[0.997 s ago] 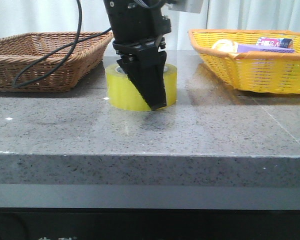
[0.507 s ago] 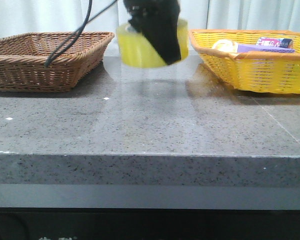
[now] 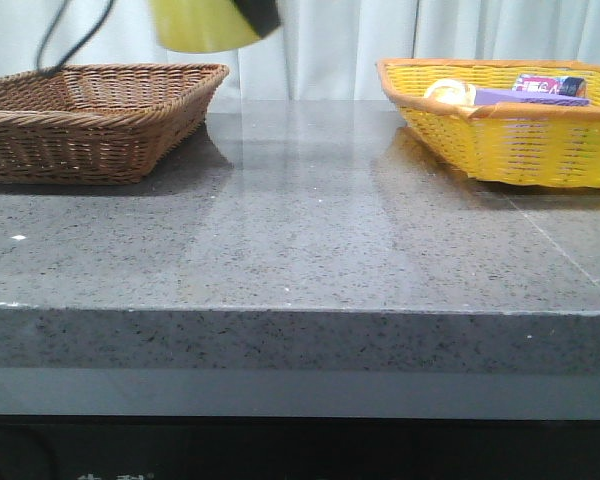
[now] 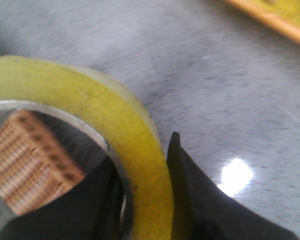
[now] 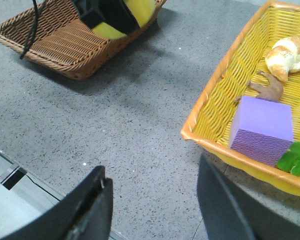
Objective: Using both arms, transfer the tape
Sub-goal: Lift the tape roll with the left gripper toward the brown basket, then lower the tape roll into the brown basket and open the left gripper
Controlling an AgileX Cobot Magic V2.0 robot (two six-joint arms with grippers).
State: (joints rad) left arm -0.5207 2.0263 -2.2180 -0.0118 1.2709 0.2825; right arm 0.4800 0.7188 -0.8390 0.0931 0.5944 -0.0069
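The yellow tape (image 3: 202, 24) hangs high at the top left of the front view, above the brown basket's (image 3: 90, 115) right end, gripped by my left gripper (image 3: 258, 14). In the left wrist view the left gripper (image 4: 145, 185) is shut on the tape's wall (image 4: 110, 115), one finger inside the core, one (image 4: 200, 195) outside. The right wrist view shows the tape (image 5: 140, 11) and left arm over the brown basket (image 5: 65, 45). My right gripper (image 5: 152, 192) is open and empty above the table's front edge.
A yellow basket (image 3: 500, 120) stands at the right, holding a purple block (image 5: 262, 130), a croissant (image 5: 290, 54), a small brown figure (image 5: 267, 90) and a green leaf (image 5: 297, 157). The grey stone table (image 3: 310, 220) lies between the baskets. A black cable (image 5: 32, 27) hangs over the brown basket.
My left gripper has lifted the tape off the table and carried it up and to the left, from the table's middle to above the brown basket's right end.
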